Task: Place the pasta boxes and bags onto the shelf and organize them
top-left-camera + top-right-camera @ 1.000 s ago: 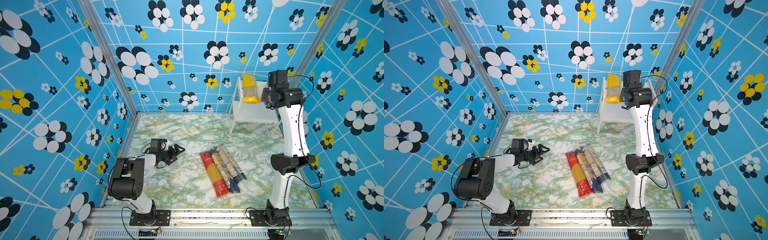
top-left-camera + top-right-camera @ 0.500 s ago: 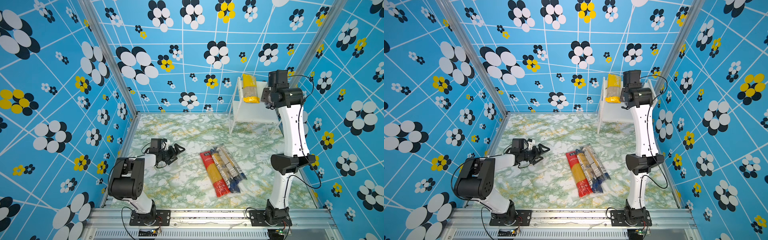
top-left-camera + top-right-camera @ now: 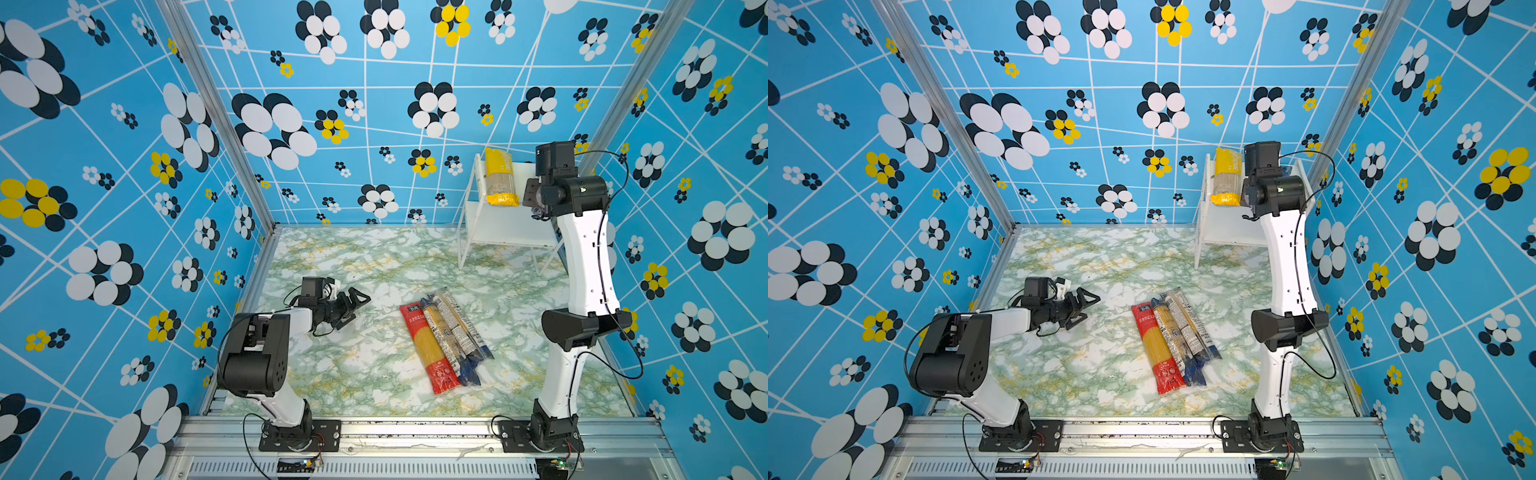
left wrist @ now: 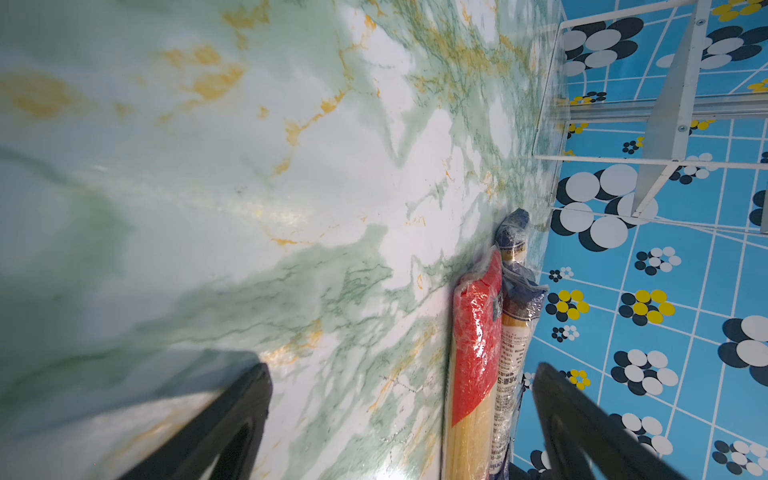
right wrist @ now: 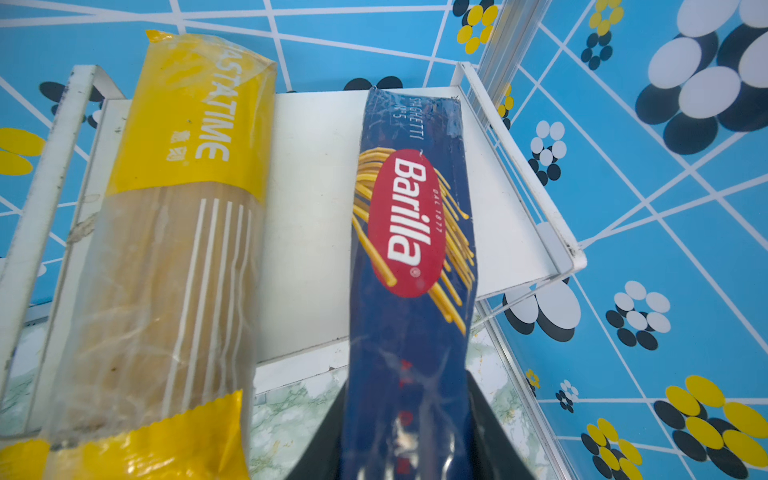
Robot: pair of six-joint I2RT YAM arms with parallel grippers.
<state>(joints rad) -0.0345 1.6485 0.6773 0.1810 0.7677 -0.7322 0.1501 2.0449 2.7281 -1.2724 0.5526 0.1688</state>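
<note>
My right gripper (image 5: 407, 386) is shut on the near end of the dark blue Barilla pack (image 5: 411, 232), whose far end lies over the top board of the white shelf (image 5: 307, 208). The yellow pack (image 3: 500, 178) rests on that board beside it, with a gap between them. On the table lie the red pack (image 3: 428, 345) and two clear packs with dark-blue ends (image 3: 453, 332), side by side. My left gripper (image 3: 359, 305) is open low over the table, left of them, with nothing between its fingers. In both top views my right arm hides the Barilla pack.
The shelf (image 3: 1229, 232) stands in the back right corner against the patterned walls. Its lower board (image 3: 505, 232) is bare. My right arm (image 3: 582, 270) rises tall in front of the shelf. A metal rail (image 3: 415, 432) runs along the table's front edge.
</note>
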